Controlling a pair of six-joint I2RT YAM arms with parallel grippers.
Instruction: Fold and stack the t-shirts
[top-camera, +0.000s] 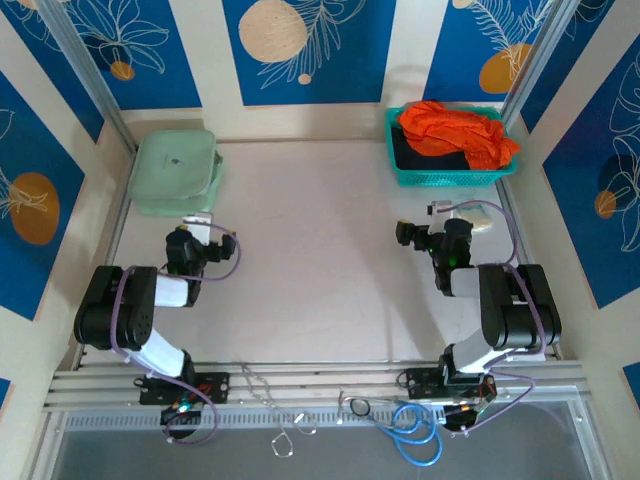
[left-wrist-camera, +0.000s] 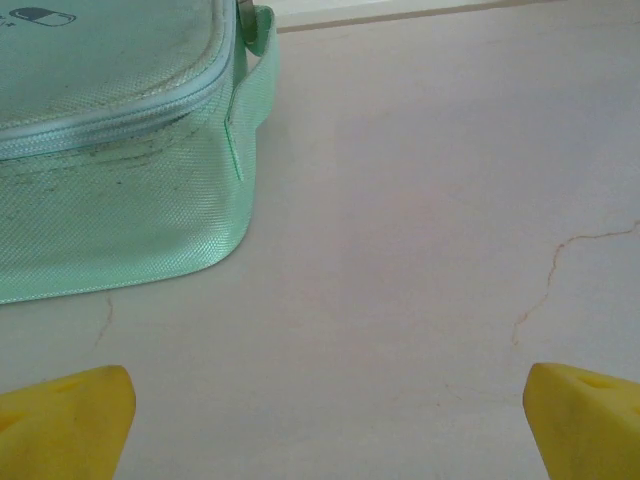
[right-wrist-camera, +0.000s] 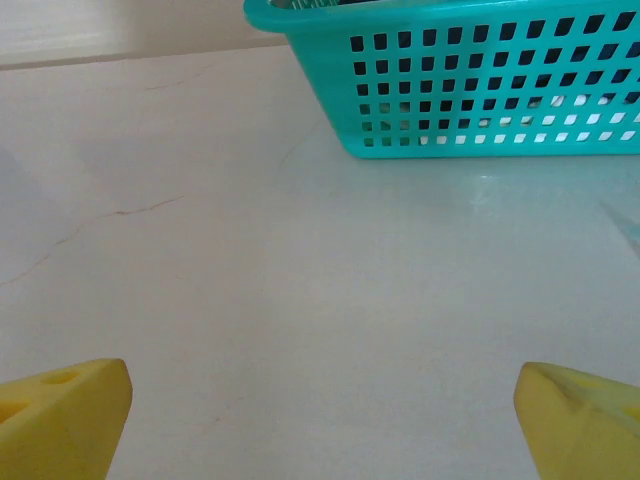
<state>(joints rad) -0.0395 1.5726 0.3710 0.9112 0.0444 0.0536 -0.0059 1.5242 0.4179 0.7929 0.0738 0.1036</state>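
At the near edge, a coiled blue cable (top-camera: 415, 435) was seen hanging off the metal rail in front of the arm bases. Both arms were folded back over the table (top-camera: 320, 300), well apart from each other.

The left gripper (left-wrist-camera: 325, 420) was held wide open, its yellow fingertips (left-wrist-camera: 70, 420) set at opposite corners of the left wrist view with bare tabletop between them; nothing was gripped. Just ahead of it and to its left, the rounded corner of the pale green box (left-wrist-camera: 110, 180) was seen resting on the table, with some dark marks along its side wall.

The right gripper (right-wrist-camera: 320, 415) was likewise spread wide, nothing being held between its jaws, and only pale, faintly cracked tabletop was seen between them. Farther on and to its right, the teal mesh basket (right-wrist-camera: 480, 90) was seen standing on the table.

From above, the box was found at the far left corner and the basket at the far right corner. The orange t-shirt (top-camera: 455, 135) was piled, crumpled, in the basket, spilling over its right rim. The black t-shirt (top-camera: 425, 158) was lying beneath it, seen along the near and left side of the basket. Neither shirt was touched by a gripper.
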